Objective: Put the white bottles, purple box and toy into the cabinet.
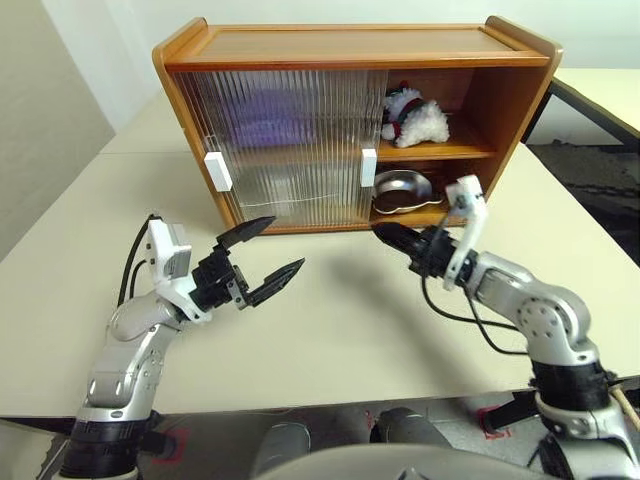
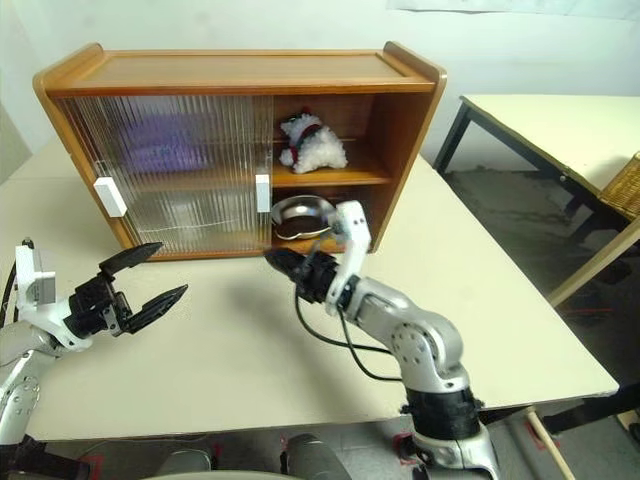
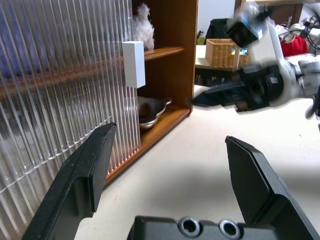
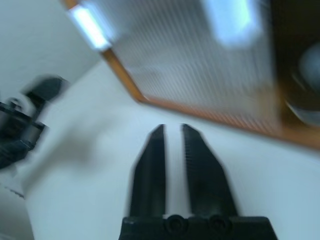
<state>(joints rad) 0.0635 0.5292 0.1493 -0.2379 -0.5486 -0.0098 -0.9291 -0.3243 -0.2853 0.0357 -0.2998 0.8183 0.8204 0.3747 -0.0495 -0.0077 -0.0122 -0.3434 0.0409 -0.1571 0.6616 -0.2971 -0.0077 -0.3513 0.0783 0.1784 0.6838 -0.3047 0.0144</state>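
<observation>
Left eye view: right gripper point(image 1: 384, 232) closed, empty, just before cabinet point(image 1: 350, 45) opening; toy point(image 1: 415, 118) above it; left gripper point(image 1: 270, 255) wide open, empty.

Cabinet point(image 2: 240, 150) on the bench point(image 2: 250, 350), both claws out front

The toy point(image 2: 312, 143) is seen on the upper shelf in the open right bay, a metal bowl point(image 2: 300, 215) below it. A purple blur point(image 2: 160, 140) shows behind the ribbed doors. The left claw point(image 2: 145, 275) is spread wide; the right claw point(image 2: 275, 258) is pinched closed, empty.
</observation>
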